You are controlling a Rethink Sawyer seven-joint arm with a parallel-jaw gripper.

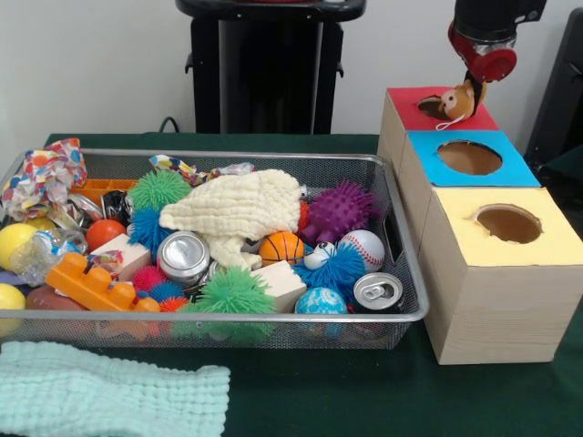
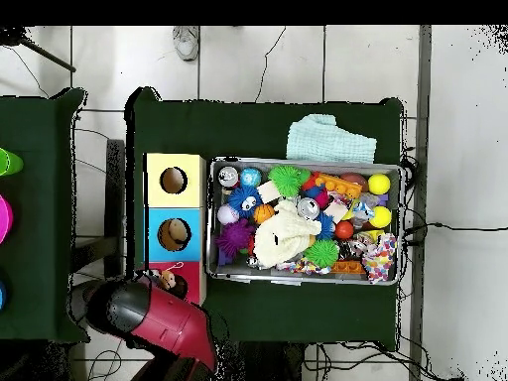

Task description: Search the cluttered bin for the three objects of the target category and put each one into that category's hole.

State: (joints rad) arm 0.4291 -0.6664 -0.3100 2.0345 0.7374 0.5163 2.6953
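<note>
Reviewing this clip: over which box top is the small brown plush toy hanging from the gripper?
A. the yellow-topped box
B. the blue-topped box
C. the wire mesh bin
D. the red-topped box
D: in the front view the small brown plush toy, hanging from the gripper, sits right at the round hole of the red-topped cardboard box, clear of the blue-topped box and yellow-topped box.

**Colours in the bin and on the boxes**

Silver wire mesh bin (image 1: 401,314) on a dark green table (image 1: 364,391). Cream muslin cloth (image 1: 239,208); purple spiky ball (image 1: 339,211); orange toy basketball (image 1: 281,247); white, red-stitched baseball (image 1: 366,248); orange building brick (image 1: 91,284). Box tops: red (image 1: 405,109), blue (image 1: 469,159), yellow (image 1: 506,228). Mint towel (image 1: 109,401).
</note>
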